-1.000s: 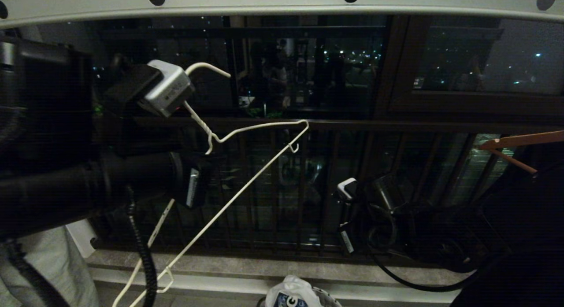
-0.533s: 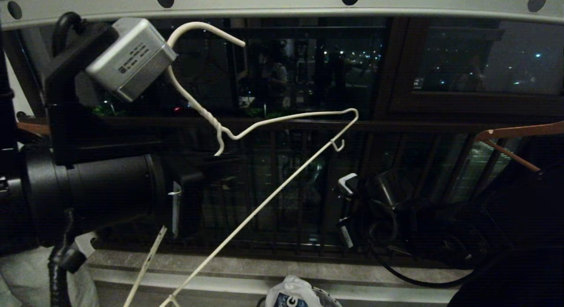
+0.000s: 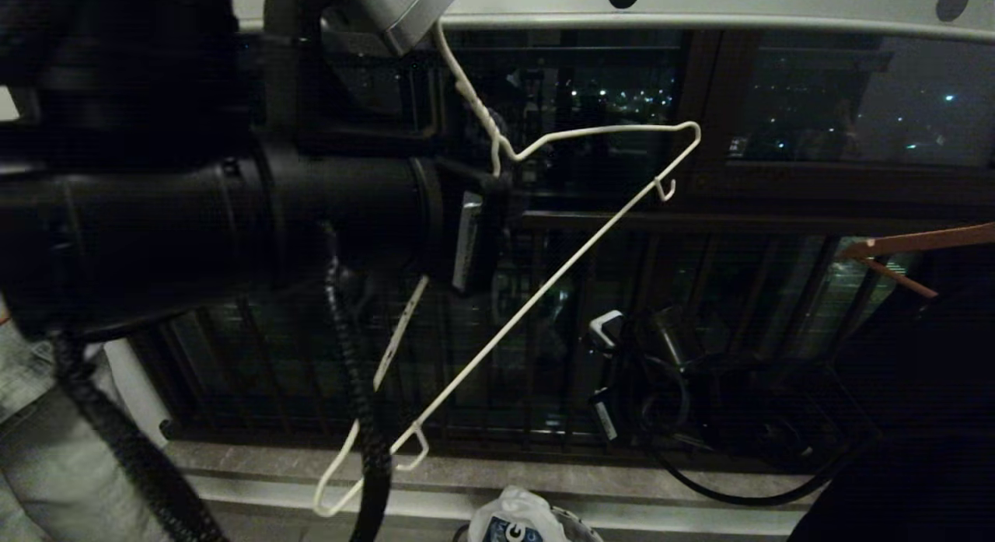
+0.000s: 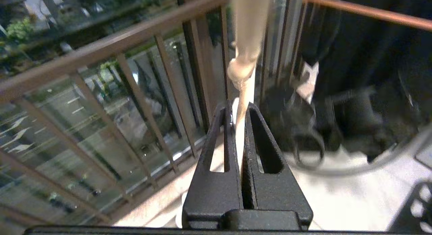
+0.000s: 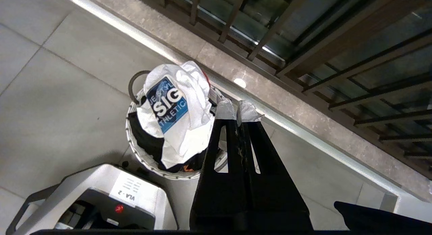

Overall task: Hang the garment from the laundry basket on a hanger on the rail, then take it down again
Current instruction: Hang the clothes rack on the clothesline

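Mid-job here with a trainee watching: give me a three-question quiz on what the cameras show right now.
1. True or false: the white T-shirt is already on the wire hanger.
2. Which gripper holds the hanger? A) left B) right
3. Fill in: the T-shirt lies in the ____.

Key: 1. False; the hanger is bare. 2. A; the left gripper has its jaws shut on the wire, while the right gripper is shut and empty. 3. Laundry basket.

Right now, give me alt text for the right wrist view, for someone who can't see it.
The right gripper, shut and empty, hangs above a tiled floor beside a round laundry basket. A crumpled white T-shirt with a blue printed logo lies on top of the basket's dark clothes. A stone sill and dark window railing run behind it.
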You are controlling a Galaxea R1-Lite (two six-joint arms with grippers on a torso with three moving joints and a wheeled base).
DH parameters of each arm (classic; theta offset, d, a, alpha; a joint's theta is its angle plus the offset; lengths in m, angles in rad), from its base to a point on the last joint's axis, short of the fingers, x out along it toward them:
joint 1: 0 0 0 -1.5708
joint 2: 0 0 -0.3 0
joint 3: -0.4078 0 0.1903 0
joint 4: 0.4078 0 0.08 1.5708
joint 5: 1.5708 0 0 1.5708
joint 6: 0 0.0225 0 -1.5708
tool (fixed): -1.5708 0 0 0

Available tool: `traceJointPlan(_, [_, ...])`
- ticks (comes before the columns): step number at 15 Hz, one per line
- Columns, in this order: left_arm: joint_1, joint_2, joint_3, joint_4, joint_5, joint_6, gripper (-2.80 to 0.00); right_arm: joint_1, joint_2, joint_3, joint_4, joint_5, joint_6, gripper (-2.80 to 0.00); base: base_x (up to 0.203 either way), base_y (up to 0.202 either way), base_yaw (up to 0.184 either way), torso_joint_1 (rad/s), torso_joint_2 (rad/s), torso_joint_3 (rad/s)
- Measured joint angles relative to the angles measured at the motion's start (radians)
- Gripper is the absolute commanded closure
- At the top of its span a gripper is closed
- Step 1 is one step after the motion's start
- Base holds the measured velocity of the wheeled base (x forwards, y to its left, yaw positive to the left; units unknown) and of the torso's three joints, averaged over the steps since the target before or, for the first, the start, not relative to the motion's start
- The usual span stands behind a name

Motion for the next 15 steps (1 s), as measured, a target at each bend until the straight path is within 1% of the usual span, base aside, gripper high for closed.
traceJointPlan(3, [-0.011,0.072,-0.092,0.007,0.002,0.004,0.00,-0.001,0.004,-0.002,-0.001,0.000,0.000,0.00,0.000,0.000,0.000,0.000,0.00,0.000])
traceJointPlan(5, [-0.020,0.106,-0.128,0.008,0.012,0.025,0.00,-0.001,0.006,-0.003,-0.001,0.000,0.000,0.00,0.000,0.000,0.000,0.000,0.00,0.000])
traceJointPlan(8, [-0.028,0.122,-0.148,0.008,0.017,0.038,0.00,0.000,0.011,-0.006,-0.001,0.000,0.000,0.00,0.000,0.000,0.000,0.000,0.00,0.000])
traceJointPlan(10, [-0.033,0.132,-0.152,0.009,0.017,0.064,0.00,0.000,0.014,-0.008,0.000,0.000,0.000,0.00,0.000,0.000,0.000,0.000,0.00,0.000])
traceJointPlan(13, [-0.035,0.156,-0.179,0.009,0.034,0.069,0.00,0.000,0.016,-0.008,-0.001,0.000,0.001,0.00,0.000,0.000,0.000,0.000,0.00,0.000])
traceJointPlan(15, [-0.035,0.177,-0.207,0.030,0.038,0.072,0.00,0.000,0.016,-0.008,-0.001,0.000,0.001,0.00,0.000,0.000,0.000,0.000,0.00,0.000])
